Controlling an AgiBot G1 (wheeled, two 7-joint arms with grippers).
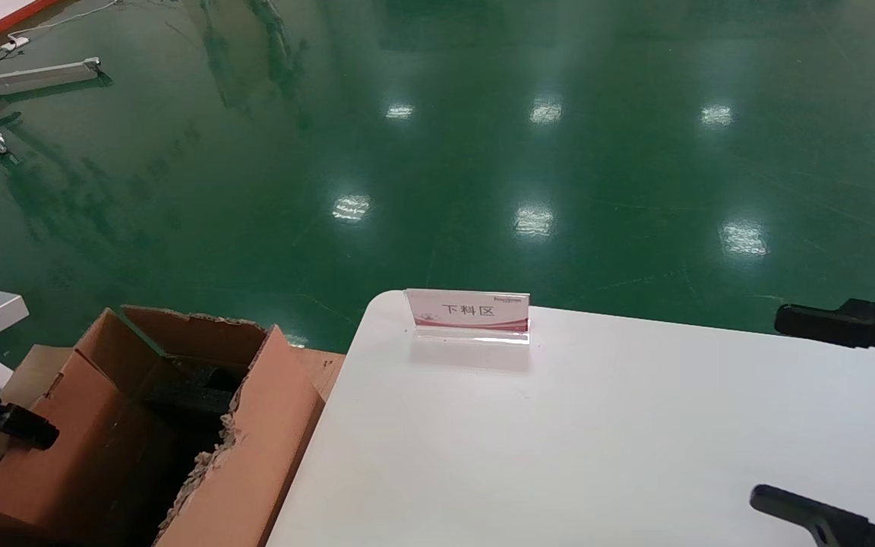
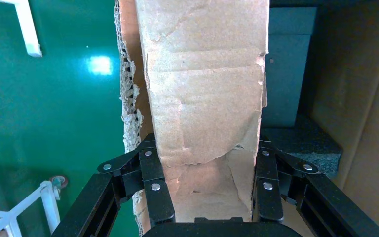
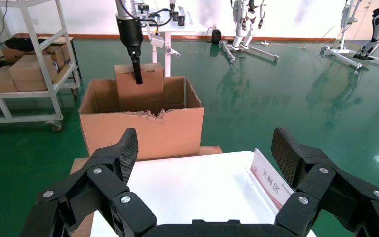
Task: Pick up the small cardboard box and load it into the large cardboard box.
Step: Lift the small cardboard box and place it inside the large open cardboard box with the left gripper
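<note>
while the small cardboard box (image 2: pixel 205 98) is sitting clamped in the left pincer (image 2: pixel 207 190), it is hanging partly inside the large cardboard box (image 3: pixel 143 131) beside the white bench (image 1: pixel 597 456). the right pincer (image 3: pixel 205 163) is hovering wide open and empty over the bench near a sign (image 1: pixel 469 311).

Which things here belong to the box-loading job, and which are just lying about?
Job: small cardboard box, gripped by left claw; large cardboard box, holding its lower part.
Lying about: white table, sign stand, shelf cart, idle open right claw over the table.
</note>
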